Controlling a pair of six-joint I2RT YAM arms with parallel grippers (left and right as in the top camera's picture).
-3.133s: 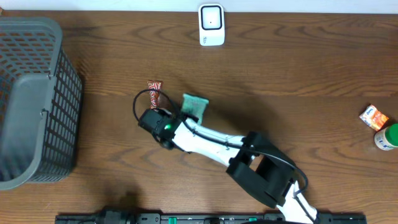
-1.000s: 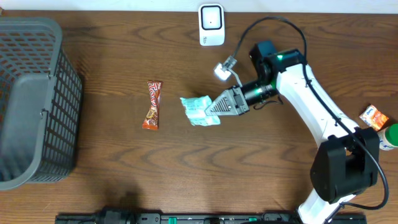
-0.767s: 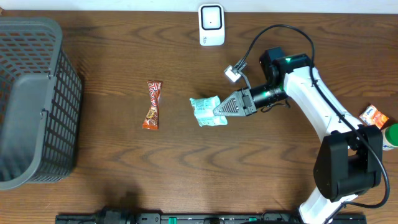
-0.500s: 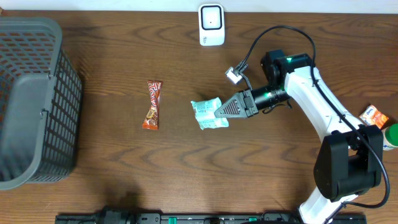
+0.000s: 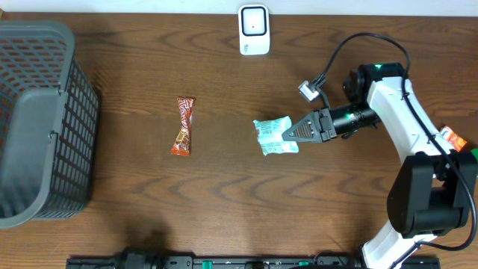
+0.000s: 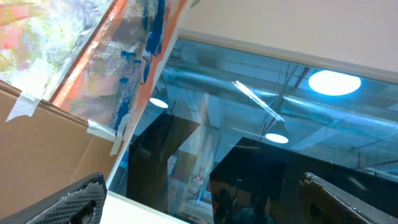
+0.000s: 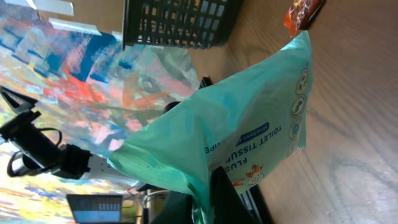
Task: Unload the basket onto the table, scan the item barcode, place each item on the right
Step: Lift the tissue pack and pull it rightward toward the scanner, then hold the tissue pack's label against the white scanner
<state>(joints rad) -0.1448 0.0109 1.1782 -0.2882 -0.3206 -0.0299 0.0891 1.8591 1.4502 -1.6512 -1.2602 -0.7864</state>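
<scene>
Overhead, left to right: grey mesh basket [image 5: 45, 119] at the table's 9 o'clock edge, candy bar [image 5: 184, 125] lying lengthwise well apart from it toward centre, white barcode scanner [image 5: 254, 30] at the 12 o'clock edge. Teal tissue pack [image 5: 269, 134] sits around 5 o'clock from the scanner, well short of it, just right of table centre. Right gripper [image 5: 290, 134] comes in from the pack's 3 o'clock side, jaws pressed onto its edge and pinching it. Right arm [image 5: 396, 112] bends back toward the 3 o'clock edge, where an orange box [image 5: 452, 137] and a green-capped bottle [image 5: 470, 158] sit close together. Left wrist cam: left gripper [image 6: 203, 180] points up at ceiling lights and glass, fingers [image 6: 81, 199] spread wide at the frame's bottom corners with nothing between them. Right wrist cam: pack [image 7: 249, 124] fills the frame, "toilet tissue" print readable, two dark fingers [image 7: 225, 193] clamped on its lower edge; basket [image 7: 174, 22] and candy bar [image 7: 305, 12] are beyond it at 12 and 1 o'clock. No barcode is legible in any view.
</scene>
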